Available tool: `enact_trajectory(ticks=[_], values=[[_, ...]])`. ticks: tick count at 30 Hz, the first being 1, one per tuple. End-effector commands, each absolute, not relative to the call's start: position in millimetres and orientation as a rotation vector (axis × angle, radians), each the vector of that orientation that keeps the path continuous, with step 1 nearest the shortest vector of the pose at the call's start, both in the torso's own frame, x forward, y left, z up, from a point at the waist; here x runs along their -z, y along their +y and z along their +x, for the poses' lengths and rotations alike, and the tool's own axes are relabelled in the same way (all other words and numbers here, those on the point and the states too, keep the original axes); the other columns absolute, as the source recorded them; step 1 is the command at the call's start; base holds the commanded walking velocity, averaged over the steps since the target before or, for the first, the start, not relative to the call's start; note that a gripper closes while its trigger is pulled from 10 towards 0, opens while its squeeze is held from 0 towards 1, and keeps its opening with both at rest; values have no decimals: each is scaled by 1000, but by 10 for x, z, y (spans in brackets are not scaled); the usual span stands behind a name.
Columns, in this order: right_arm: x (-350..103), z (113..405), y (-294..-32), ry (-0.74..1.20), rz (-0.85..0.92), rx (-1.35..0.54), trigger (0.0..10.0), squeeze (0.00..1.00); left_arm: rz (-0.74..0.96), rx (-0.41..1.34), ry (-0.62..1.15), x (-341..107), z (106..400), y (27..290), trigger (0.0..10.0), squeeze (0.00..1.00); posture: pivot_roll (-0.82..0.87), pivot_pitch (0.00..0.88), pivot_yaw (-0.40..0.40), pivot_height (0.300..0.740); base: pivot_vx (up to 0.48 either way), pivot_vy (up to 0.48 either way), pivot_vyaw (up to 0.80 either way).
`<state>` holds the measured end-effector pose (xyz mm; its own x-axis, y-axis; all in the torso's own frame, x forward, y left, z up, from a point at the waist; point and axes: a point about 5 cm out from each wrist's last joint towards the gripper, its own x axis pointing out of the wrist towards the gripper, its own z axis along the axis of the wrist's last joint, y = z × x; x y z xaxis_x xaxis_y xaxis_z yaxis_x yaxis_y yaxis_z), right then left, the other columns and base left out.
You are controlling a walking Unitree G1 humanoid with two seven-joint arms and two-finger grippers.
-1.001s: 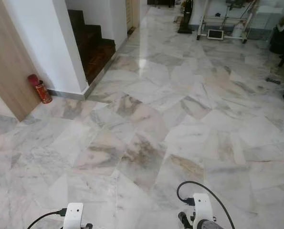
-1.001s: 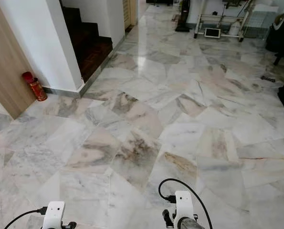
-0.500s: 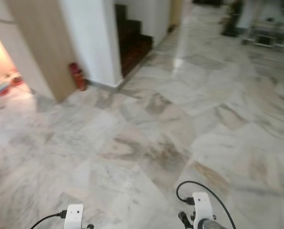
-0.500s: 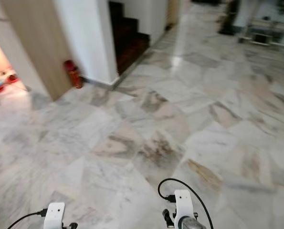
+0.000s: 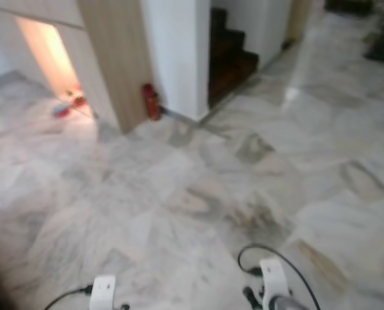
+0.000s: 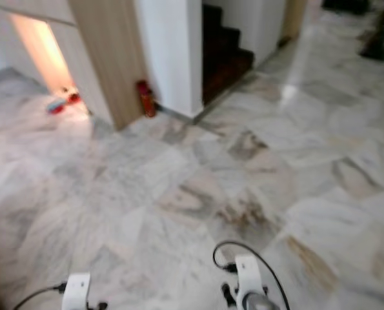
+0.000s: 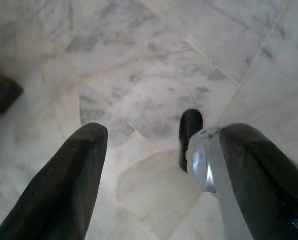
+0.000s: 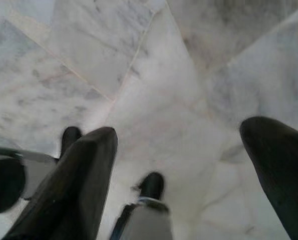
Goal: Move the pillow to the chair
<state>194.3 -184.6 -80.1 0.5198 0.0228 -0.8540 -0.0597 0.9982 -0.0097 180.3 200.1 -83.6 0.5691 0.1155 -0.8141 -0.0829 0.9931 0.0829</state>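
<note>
The pale veined marble floor [image 5: 198, 194] runs to a white wall [image 5: 175, 51] with dark wooden stairs [image 5: 230, 55] and a small red cylinder [image 5: 151, 102] at its base. No pillow or chair is visible, so neither position nor long axis can be told. The left gripper [image 7: 154, 165] and right gripper [image 8: 189, 165] hang spread and empty; blurred walking risks missing the pillow.

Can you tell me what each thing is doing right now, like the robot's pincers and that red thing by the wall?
Left pincer: open, holding nothing, hanging above the floor.
Right pincer: open, holding nothing, hanging above the floor.
Red canister: standing upright against the wooden panel.
Marble floor: shiny.
</note>
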Motion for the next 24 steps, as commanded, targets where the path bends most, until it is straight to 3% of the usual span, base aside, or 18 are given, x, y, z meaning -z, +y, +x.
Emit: enact_trajectory(ticks=[1,24], values=[[793,1981,-1744,1017,-31,-73,10000,0,45,-123,972,848,1760,2058,10000,0,17,0,7,740,0,0,800],[793,1984,-1730,1017,-40,-73,10000,0,46,-92,975,835,1785,2069,10000,0,10,0,11,740,0,0,800]])
